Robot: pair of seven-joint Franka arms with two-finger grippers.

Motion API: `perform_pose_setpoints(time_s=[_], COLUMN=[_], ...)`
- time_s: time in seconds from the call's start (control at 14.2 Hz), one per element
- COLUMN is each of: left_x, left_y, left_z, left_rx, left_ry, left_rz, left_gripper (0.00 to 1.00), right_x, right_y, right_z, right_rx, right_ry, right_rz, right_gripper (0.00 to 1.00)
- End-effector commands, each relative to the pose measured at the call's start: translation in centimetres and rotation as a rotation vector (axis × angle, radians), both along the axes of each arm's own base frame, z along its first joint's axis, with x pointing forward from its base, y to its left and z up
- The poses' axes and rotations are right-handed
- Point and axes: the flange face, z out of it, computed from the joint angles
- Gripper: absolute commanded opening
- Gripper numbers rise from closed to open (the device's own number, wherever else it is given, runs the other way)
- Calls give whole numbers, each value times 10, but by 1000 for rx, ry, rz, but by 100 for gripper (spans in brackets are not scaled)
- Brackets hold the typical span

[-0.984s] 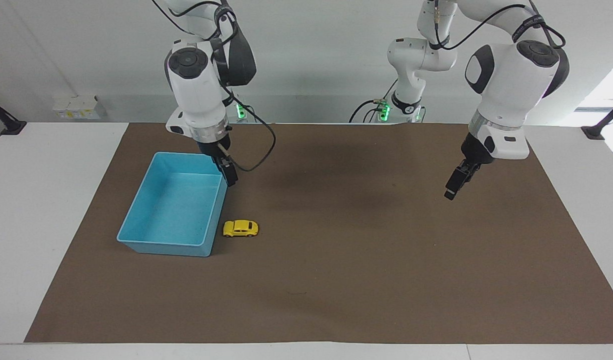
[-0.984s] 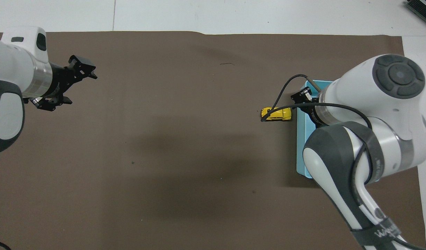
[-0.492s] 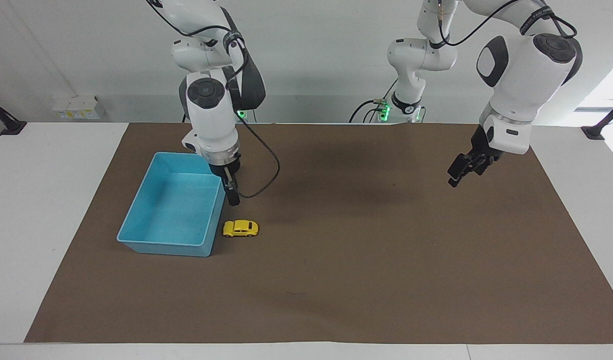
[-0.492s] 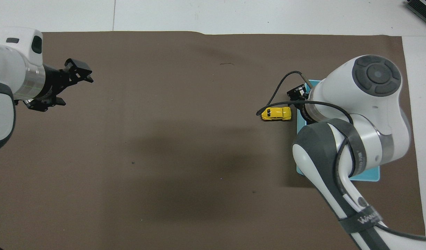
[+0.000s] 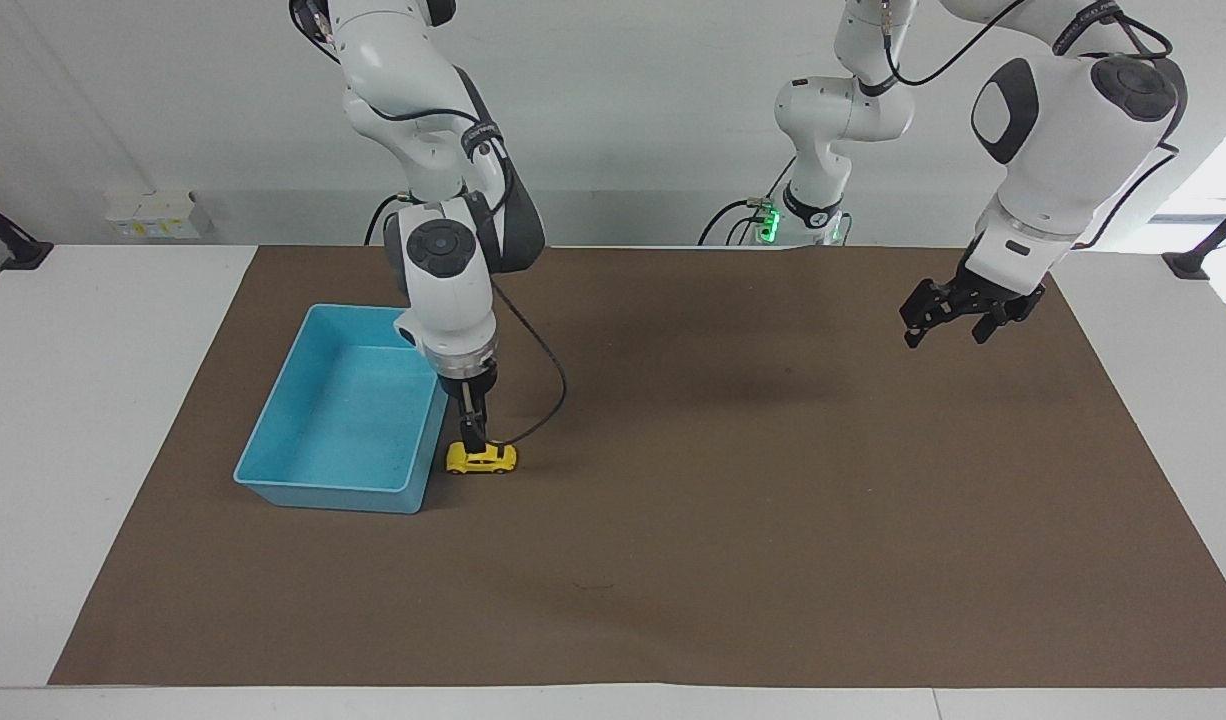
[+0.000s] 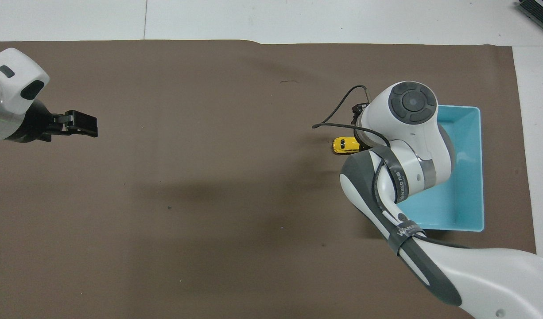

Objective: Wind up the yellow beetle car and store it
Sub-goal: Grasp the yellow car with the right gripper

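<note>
Glossy yellow beetle car [image 5: 482, 458], smooth plastic light-blue bin [image 5: 273, 478], matt brown paper-like mat [image 5: 733, 520].

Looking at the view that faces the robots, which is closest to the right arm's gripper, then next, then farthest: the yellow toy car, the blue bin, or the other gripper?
1. Yellow beetle car: directly under the right gripper, beside the bin.
2. Light-blue bin: next to the car, toward the right arm's end of the table.
3. Left gripper: up in the air over the brown mat, at the left arm's end, still moving.

car [image 5: 482, 459] beside bin [image 5: 313, 478] (on mat [image 5: 733, 560])
</note>
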Motion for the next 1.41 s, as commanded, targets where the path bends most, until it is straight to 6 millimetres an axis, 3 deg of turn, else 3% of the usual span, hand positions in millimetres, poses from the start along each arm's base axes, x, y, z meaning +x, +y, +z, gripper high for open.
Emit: perform_pose_setpoints(time_s=[0.0,0.42,0.49,0.56,0.7,0.98,1.34], left_x=[-2,-4,-7,-14,-29,-46,-65], left_y=[4,-7,-9,-8,4,5,7], left_z=[25,26,31,43,67,86,85], left_rx=[17,8,7,5,-1,-3,2], left_ry=[-38,-35,-36,-50,-69,-71,26], left_rz=[-15,-36,-42,-42,-29,-32,-28], left_gripper=[100,100,100,100,100,100,100], right_x=[8,-3,-5,-5,-5,0,6], right_y=[3,-3,-6,-6,-4,-5,3], right_z=[-28,-55,-58,-59,-61,-54,-24], right_rx=[-39,-39,-35,-32,-33,-35,-38], right_ry=[-20,-11,-17,-22,-18,-23,-31], right_rz=[-27,-29,-30,-28,-24,-26,-21], right_gripper=[100,99,83,60,4,0,0])
